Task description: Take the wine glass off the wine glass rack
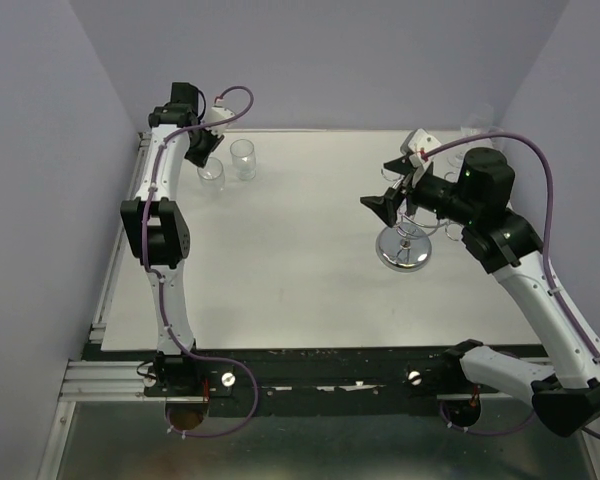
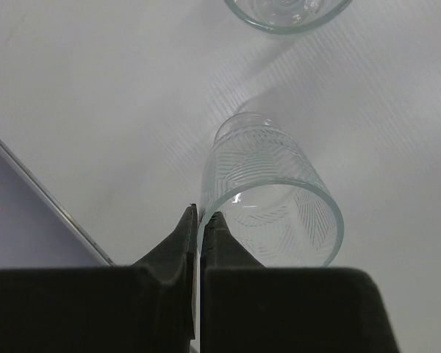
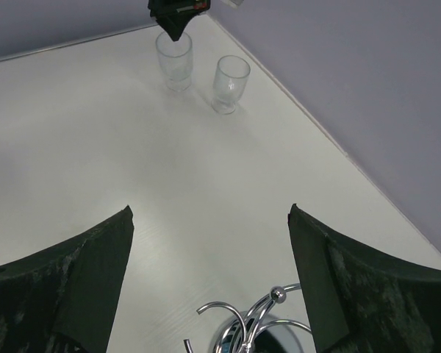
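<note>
The chrome wine glass rack (image 1: 404,246) stands on its mirror disc base at the right of the table. Its curled hook arms (image 3: 254,318) show low in the right wrist view, with no glass seen on them there. My right gripper (image 1: 391,190) hovers open and empty just above the rack, jaws wide apart (image 3: 211,213). My left gripper (image 1: 207,156) is at the far left, shut (image 2: 201,214) on the rim of a clear etched wine glass (image 2: 268,197), which stands on the table (image 1: 212,172).
A second clear glass (image 1: 243,158) stands right beside the held one and also shows in the left wrist view (image 2: 287,10) and the right wrist view (image 3: 230,82). The side wall and the table's metal edge rail (image 1: 130,190) run close by on the left.
</note>
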You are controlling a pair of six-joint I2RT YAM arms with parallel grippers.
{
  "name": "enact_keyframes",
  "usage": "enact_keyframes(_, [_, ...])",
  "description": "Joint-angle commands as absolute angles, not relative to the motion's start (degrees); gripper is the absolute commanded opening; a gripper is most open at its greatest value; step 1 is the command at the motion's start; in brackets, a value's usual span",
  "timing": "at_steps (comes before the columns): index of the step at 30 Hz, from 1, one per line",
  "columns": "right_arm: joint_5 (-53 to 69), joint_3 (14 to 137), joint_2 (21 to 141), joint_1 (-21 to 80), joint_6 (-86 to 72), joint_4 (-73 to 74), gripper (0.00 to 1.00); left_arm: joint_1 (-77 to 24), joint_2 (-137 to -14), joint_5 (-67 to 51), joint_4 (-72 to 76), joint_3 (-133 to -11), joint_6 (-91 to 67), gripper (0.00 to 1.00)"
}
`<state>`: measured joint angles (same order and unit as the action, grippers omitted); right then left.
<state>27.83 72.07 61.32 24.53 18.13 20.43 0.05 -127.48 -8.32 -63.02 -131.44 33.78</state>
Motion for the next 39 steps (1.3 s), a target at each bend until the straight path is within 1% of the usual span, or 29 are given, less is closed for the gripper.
enact_keyframes(1, [29.00, 71.72, 60.30, 23.03, 18.46, 20.48, 0.93, 1.84, -131.13, -10.10, -60.21, -136.13, 29.63, 0.00])
enact_keyframes(4, [29.18, 71.37, 59.94, 21.98, 18.20, 20.48, 0.93, 2.20, -132.71, -11.16, -59.86, -137.99, 28.39, 0.00])
enact_keyframes(12, [30.67, 70.31, 59.24, 18.72, 16.17, 20.48, 0.93, 2.46, -135.08, -12.48, -55.46, -138.42, 24.61, 0.00])
enact_keyframes(22, [29.71, 71.10, 58.97, 16.44, 16.79, 22.41, 0.94, 2.64, -139.39, -15.20, -52.56, -143.52, 20.66, 0.00])
enact_keyframes(30, [29.79, 71.19, 58.54, 14.50, 16.17, 23.64, 0.94, 2.55, -141.06, -13.80, -49.31, -144.14, 18.90, 0.00])
enact_keyframes(31, [29.79, 71.19, 58.54, 14.33, 16.08, 23.64, 0.94, 2.55, -141.06, -13.54, -48.87, -144.14, 18.72, 0.09])
enact_keyframes(32, [29.88, 71.19, 58.54, 14.07, 15.91, 23.64, 0.95, 2.55, -141.06, -13.36, -48.43, -144.14, 18.37, 0.23])
enact_keyframes(33, [29.97, 71.19, 58.54, 13.98, 15.73, 23.56, 0.95, 2.55, -140.98, -13.36, -48.08, -144.14, 18.20, 0.30])
enact_keyframes(34, [30.06, 71.19, 58.54, 13.80, 15.47, 23.55, 0.95, 2.55, -140.89, -13.36, -47.82, -144.14, 18.11, 0.36])
enact_keyframes(36, [30.15, 71.19, 58.89, 13.62, 15.12, 23.29, 0.95, 2.55, -140.80, -13.36, -47.29, -144.32, 17.93, 0.39])
enact_keyframes(39, [30.41, 71.28, 59.24, 13.54, 14.77, 22.94, 0.95, 2.46, -140.71, -13.36, -46.93, -144.49, 17.75, 0.40])
